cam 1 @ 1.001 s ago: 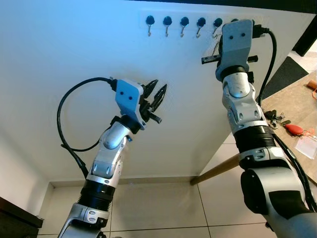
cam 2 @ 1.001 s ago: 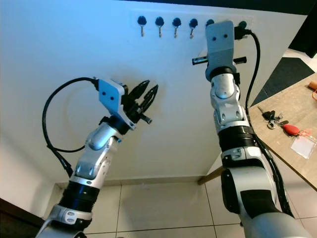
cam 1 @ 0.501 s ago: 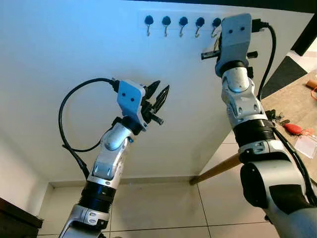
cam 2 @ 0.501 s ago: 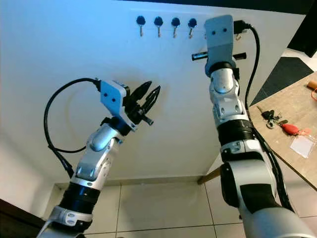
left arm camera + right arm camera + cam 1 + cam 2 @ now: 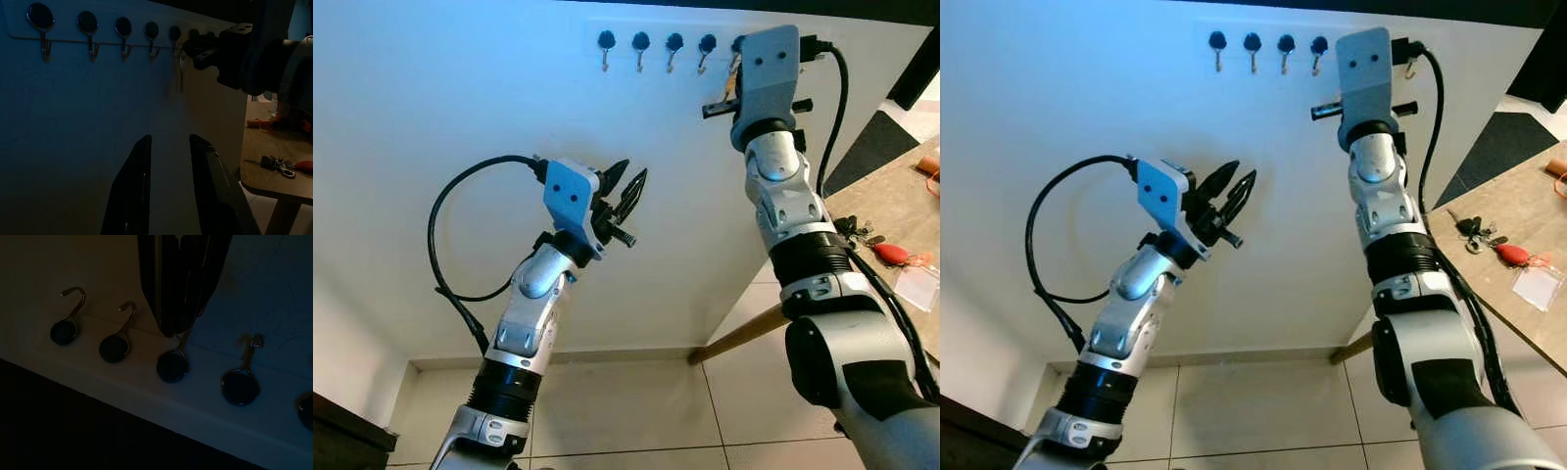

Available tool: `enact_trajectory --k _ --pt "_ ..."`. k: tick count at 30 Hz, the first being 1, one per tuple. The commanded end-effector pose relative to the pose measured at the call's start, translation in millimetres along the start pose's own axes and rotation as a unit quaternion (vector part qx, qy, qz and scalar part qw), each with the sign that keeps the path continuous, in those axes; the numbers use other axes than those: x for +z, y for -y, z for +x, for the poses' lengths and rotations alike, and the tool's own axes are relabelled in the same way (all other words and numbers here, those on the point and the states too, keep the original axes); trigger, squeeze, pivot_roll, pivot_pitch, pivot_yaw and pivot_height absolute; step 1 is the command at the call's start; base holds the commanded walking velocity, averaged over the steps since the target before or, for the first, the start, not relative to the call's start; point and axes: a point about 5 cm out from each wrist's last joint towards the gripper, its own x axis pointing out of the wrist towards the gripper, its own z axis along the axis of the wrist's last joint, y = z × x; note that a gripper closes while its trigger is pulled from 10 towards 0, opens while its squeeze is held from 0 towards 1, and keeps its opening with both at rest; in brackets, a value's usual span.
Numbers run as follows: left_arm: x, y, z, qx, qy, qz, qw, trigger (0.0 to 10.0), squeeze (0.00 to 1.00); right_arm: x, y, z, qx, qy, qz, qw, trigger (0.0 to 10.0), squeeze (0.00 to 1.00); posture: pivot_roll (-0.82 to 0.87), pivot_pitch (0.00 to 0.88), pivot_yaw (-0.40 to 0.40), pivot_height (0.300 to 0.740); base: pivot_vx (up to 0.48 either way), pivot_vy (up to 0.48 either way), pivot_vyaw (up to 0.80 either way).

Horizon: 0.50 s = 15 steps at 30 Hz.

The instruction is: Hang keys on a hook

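Floor: beige tiles (image 5: 626, 411) down at the bottom, nearest the camera.
Bench: wooden bench (image 5: 891, 211) off on the robot's right, and a second bunch of keys with a red fob (image 5: 876, 245) is lying near its edge closest to the wall.
Left gripper: the left gripper (image 5: 625, 194) is up in front of the white wall (image 5: 460, 117), well below the hooks, fingers (image 5: 134, 191) spread a bit with nothing between them.
Right gripper: the right gripper (image 5: 178, 289) is raised right up at the hook rail (image 5: 671, 44), fingers pressed together, tips touching the wire of one hook (image 5: 172, 363).
Keys: a key (image 5: 180, 73) dangles just under the rail at that same hook, right beside the gripper. It's dark there, so I honestly can't tell whether it's pinched or already sitting on the hook.
Hooks: a row of black-knobbed metal hooks along the top of the wall, the ones toward the robot's left bare.
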Motion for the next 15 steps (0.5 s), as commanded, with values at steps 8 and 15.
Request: enact_trajectory --k 8,15 --pt "-1.8 3.8 -1.2 -0.004 -0.003 -0.002 1.0 10.0 0.0 0.5 -7.1 -1.2 0.022 0.006 -0.011 1.0 10.0 0.0 0.06 0.048 -0.083 0.74 0.0 0.0 0.0" --pt "-2.0 3.6 -1.0 -0.004 -0.003 -0.001 1.0 10.0 0.0 0.2 -7.8 -0.7 0.026 0.003 -0.015 1.0 10.0 0.0 0.06 0.048 -0.083 0.74 0.0 0.0 0.0"
